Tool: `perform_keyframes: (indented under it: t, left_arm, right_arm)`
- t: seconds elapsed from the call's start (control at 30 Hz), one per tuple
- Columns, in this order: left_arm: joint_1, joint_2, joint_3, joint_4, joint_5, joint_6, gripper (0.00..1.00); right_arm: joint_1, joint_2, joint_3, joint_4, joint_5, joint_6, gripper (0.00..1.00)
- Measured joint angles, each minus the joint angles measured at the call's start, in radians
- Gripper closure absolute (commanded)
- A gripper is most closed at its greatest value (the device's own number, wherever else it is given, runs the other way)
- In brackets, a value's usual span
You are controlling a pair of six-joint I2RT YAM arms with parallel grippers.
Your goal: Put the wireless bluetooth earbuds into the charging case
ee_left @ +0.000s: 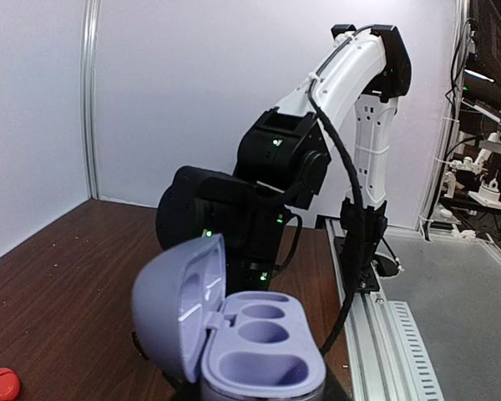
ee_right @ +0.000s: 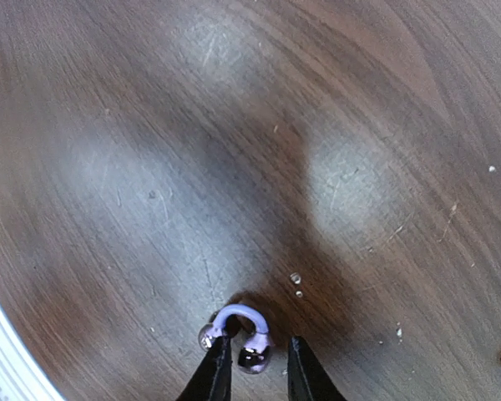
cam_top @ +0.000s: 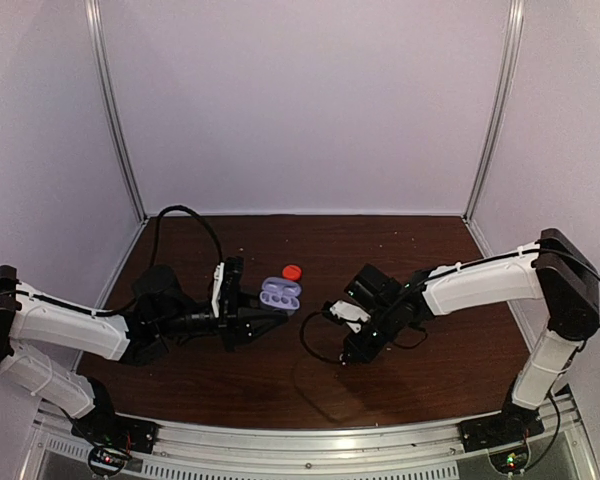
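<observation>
The lavender charging case [cam_top: 280, 294] is held above the table with its lid open, and my left gripper [cam_top: 265, 308] is shut on its base. In the left wrist view the charging case [ee_left: 263, 355] shows several empty wells and the raised lid on the left. One lavender hook-shaped earbud [ee_right: 236, 315] with a shiny tip lies on the table. My right gripper [ee_right: 259, 348] stands over the earbud with its jaws slightly apart. The shiny bulb sits between the fingers and the left finger touches the hook. In the top view my right gripper [cam_top: 346, 353] points down at the table.
A small red round object [cam_top: 292, 271] lies on the table just behind the case, also at the bottom left of the left wrist view [ee_left: 2, 383]. The dark wooden table [cam_top: 420, 370] is enclosed by white walls. A metal rail [cam_top: 310, 440] runs along the near edge.
</observation>
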Motion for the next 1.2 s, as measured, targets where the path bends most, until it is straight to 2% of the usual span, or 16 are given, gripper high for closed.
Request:
perform_keyframes:
  t: [0.23, 0.47, 0.67, 0.93, 1.2]
  left_arm:
    - [0.0, 0.0, 0.0, -0.001, 0.0, 0.001, 1.0]
    - [0.0, 0.003, 0.0, -0.002, 0.0, 0.005, 1.0]
    - [0.0, 0.006, -0.002, 0.003, -0.023, 0.015, 1.0]
    - [0.0, 0.0, -0.048, 0.035, -0.132, 0.068, 1.0]
    - [0.0, 0.005, -0.104, 0.138, -0.268, 0.152, 1.0]
  right_arm:
    - [0.01, 0.026, 0.0, -0.034, 0.01, -0.004, 0.81]
    - [0.012, 0.026, 0.0, -0.039, 0.022, -0.006, 0.9]
    - [0.012, 0.003, -0.003, -0.03, 0.043, -0.003, 0.93]
    - [0.007, -0.201, -0.007, 0.022, 0.093, 0.012, 0.94]
    - [0.007, -0.399, 0.056, 0.056, 0.112, 0.05, 0.94]
